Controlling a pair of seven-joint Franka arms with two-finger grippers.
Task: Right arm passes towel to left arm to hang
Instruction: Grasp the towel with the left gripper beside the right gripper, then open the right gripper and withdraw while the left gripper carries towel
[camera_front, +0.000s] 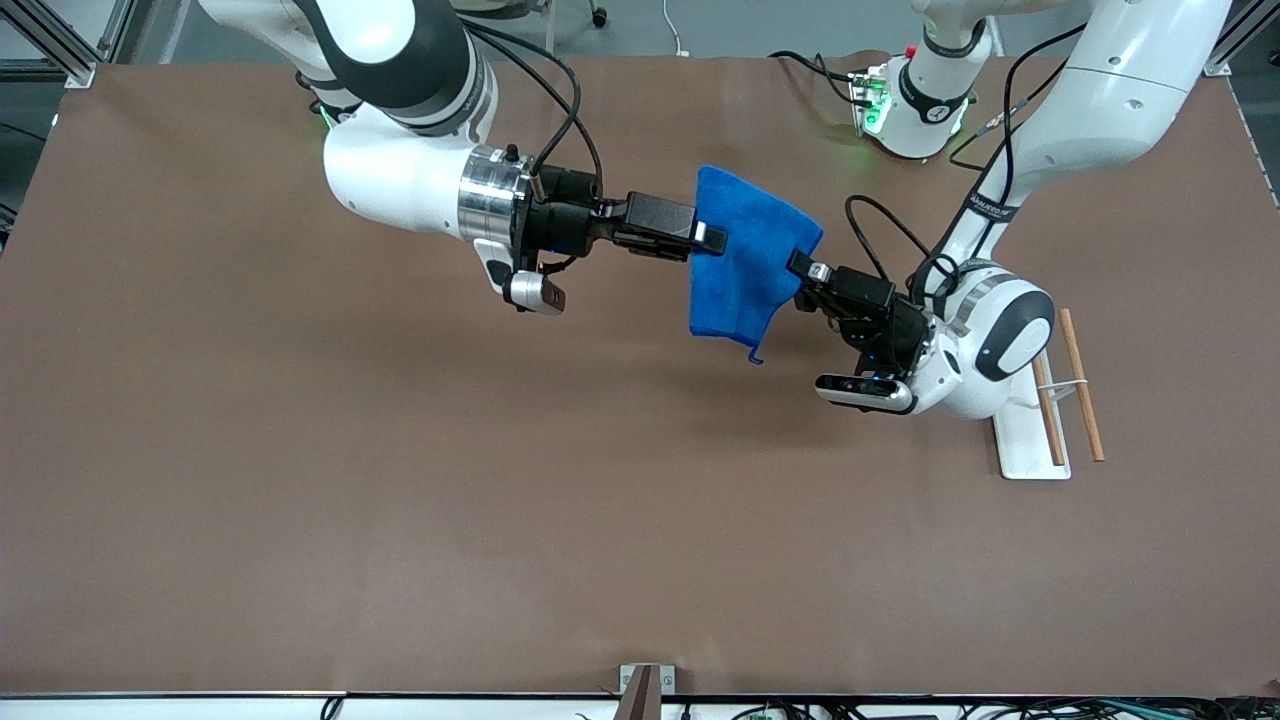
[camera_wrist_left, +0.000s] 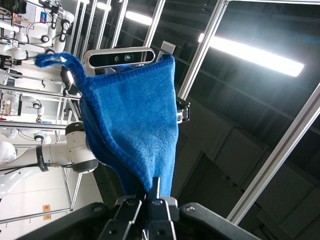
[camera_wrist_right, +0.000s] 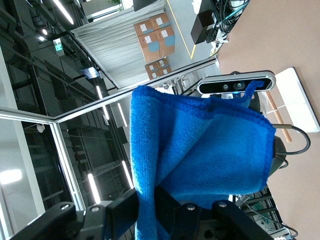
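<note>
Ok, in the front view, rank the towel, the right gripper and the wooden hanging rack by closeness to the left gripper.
1. towel: pinched at its edge by the shut left gripper.
2. right gripper: shut on the towel's other edge.
3. wooden rack: on the table, toward the left arm's end.

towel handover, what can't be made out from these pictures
- Front view: the left arm covers part of the hanging rack.
- Left wrist view: the towel hides the right claw.
- Right wrist view: the towel hides the left claw.
</note>
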